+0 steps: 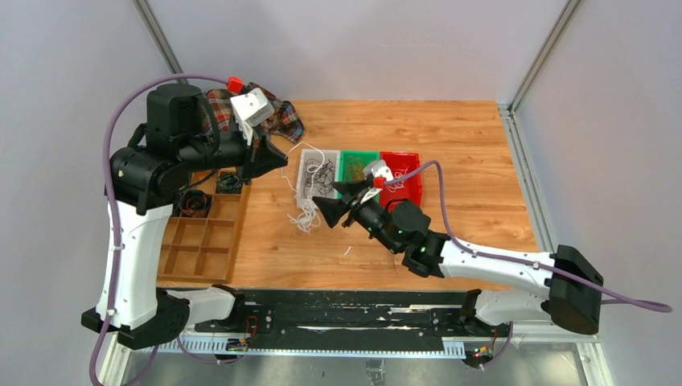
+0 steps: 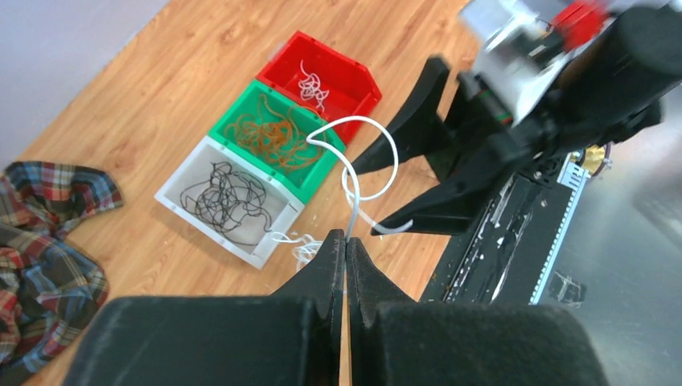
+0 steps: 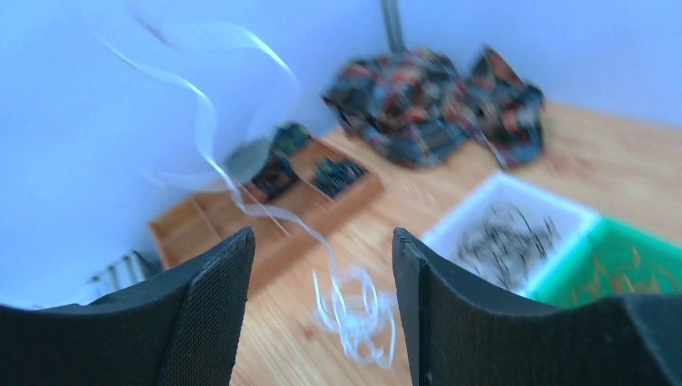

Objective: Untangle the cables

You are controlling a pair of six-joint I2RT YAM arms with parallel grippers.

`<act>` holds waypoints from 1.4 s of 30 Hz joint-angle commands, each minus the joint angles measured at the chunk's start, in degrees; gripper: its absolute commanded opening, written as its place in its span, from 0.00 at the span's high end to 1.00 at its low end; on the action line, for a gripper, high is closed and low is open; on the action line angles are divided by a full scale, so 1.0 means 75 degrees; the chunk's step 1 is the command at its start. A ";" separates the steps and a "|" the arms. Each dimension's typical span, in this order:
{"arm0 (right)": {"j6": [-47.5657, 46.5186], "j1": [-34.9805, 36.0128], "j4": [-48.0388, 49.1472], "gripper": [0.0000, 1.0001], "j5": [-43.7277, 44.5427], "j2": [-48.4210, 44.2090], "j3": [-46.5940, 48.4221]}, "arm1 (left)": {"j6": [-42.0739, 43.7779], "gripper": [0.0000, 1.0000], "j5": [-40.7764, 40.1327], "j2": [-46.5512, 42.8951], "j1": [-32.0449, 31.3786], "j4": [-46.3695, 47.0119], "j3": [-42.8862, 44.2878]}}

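The white cable (image 2: 347, 167) is hanging in the air in a loose loop. Its upper part is pinched in the left gripper (image 2: 346, 249), whose fingers are clenched tight on it. Its lower end is trailing down into a small white tangle (image 1: 306, 213) lying on the table (image 1: 466, 145) just in front of the bins. The right gripper (image 3: 322, 241) is hovering close by with its fingers spread and nothing in them. In its own blurred view the strand is passing between the fingers, but I cannot tell whether it is touching either one.

The sorted cables are lying behind: black cables (image 2: 229, 197) in the white bin (image 2: 173, 181), orange-brown cables (image 2: 269, 135) in the green bin (image 2: 233, 104), and white cables (image 2: 312, 84) in the red bin (image 2: 354, 80).

To my eye the robot is teasing one strand out of the clump. Doing that well probably means the right gripper closing low on the strand, or pinning the tangle, while the left lifts slowly and straight. A quick pull could drag the whole clump up with it. The freed strand likely belongs in the red bin.

Off to the side, a plaid cloth (image 1: 273, 108) and a wooden tray (image 1: 201, 241) are sitting apart from the work.
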 commanded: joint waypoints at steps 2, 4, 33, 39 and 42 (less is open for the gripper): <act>-0.0855 0.0097 -0.0537 0.36 -0.1816 0.0006 0.1122 | -0.0062 0.99 0.0215 0.0067 -0.0032 -0.0031 -0.0011; -0.0999 0.0097 -0.0590 0.36 -0.1893 0.0205 0.1388 | -0.0134 1.00 0.0343 0.0094 -0.0045 -0.0029 0.0054; 0.0652 -0.0674 -0.0231 0.43 -0.2427 0.1096 0.1220 | -0.0220 1.00 0.0598 -0.0116 -0.0167 -0.0017 0.0800; 0.0728 -0.0688 -0.0014 0.41 -0.2615 0.0484 0.0823 | -0.0241 0.99 0.0624 -0.0098 -0.0188 -0.0017 0.0875; 0.0660 -0.0677 0.0276 0.38 -0.3246 0.0257 0.0762 | -0.0253 0.99 0.0632 -0.0065 -0.0199 -0.0022 0.0910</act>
